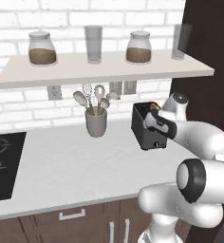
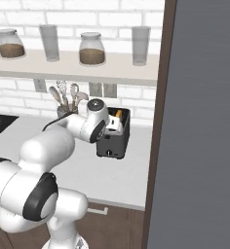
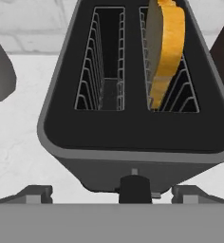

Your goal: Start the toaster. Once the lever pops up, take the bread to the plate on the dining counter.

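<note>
The black toaster (image 1: 149, 129) (image 2: 114, 138) stands on the pale worktop near the wall. A yellowish bread (image 3: 168, 45) (image 2: 118, 113) slice stands upright in its right slot, while the left slot is bare. My gripper (image 3: 113, 194) (image 1: 155, 124) hovers open just above the toaster's near end, its fingertips (image 3: 35, 193) spread wide to either side of the dark lever (image 3: 134, 186). It holds nothing. The plate and the dining counter are out of view.
A grey utensil cup (image 1: 96, 122) with spoons stands left of the toaster. A shelf (image 1: 104, 69) with jars and glasses hangs overhead. A black cooktop (image 1: 2, 161) lies far left. A tall dark panel (image 2: 200, 121) closes off the right side.
</note>
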